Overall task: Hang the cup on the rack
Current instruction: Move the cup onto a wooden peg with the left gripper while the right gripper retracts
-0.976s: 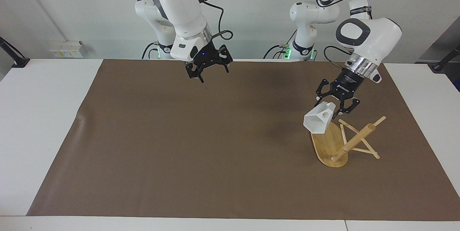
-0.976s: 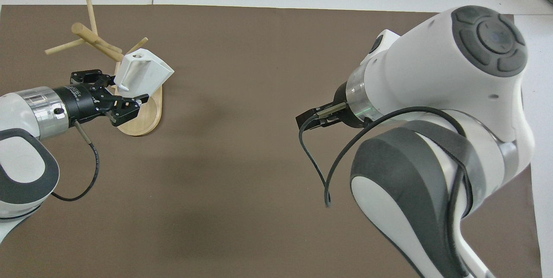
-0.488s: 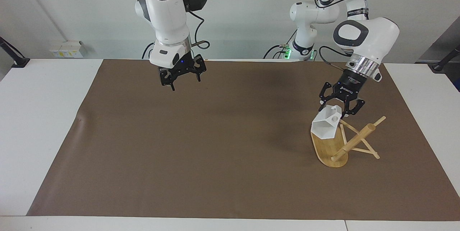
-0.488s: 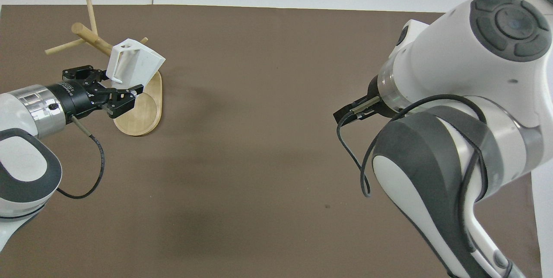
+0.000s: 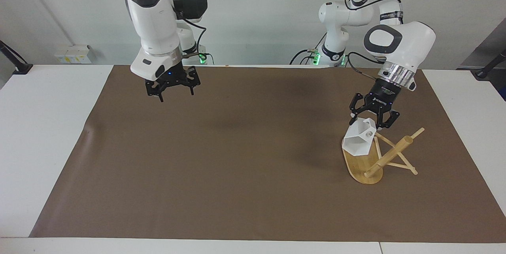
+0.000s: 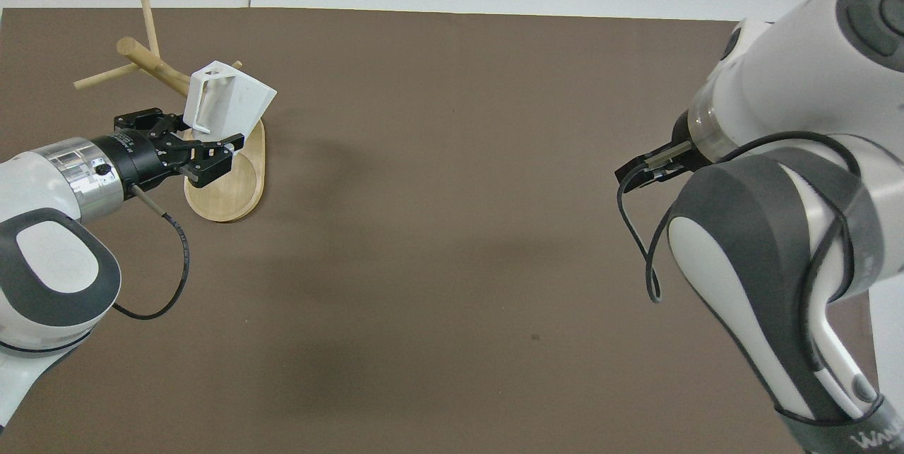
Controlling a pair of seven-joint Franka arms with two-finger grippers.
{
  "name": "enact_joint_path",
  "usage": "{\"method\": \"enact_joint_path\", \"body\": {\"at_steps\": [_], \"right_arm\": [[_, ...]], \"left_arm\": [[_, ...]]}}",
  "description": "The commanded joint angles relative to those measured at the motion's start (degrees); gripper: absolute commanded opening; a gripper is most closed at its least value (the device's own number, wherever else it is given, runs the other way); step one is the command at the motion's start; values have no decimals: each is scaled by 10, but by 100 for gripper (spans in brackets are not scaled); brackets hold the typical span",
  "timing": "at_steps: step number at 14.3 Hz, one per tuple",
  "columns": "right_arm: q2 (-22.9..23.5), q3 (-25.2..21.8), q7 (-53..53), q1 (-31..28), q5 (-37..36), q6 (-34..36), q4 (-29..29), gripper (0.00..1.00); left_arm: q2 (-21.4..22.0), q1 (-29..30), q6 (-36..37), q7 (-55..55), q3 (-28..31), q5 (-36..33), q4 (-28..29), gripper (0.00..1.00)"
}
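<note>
Brown paper mat point(image 5: 237, 159) covers the table. Light bamboo mug tree point(image 5: 367, 163), at my left arm's end, stands upright on its flat base. My left gripper point(image 5: 371, 117), fingers clamped on the small white faceted cup point(image 5: 359, 140), holds it over the oval base, beside a thin peg. My right gripper point(image 5: 170, 88) moves away to the right, fingers spread, empty, well apart.
</note>
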State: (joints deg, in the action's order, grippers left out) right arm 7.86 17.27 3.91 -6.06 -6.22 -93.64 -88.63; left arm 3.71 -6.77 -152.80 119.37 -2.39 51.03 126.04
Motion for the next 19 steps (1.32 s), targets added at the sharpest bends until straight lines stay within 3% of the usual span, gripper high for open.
{"method": "enact_joint_path", "body": {"at_steps": [1,10,19], "right_arm": [[-17,-33,11,-3,2,2,-22,100],[-20,-106,8,-3,23,0,-26,100],[-25,-136,7,-3,35,0,-38,100]], "left_arm": [[1,-2,-15,8,1,17,3,0],[-9,8,-40,15,2,29,4,0],[-18,5,-70,46,2,30,4,0]]}}
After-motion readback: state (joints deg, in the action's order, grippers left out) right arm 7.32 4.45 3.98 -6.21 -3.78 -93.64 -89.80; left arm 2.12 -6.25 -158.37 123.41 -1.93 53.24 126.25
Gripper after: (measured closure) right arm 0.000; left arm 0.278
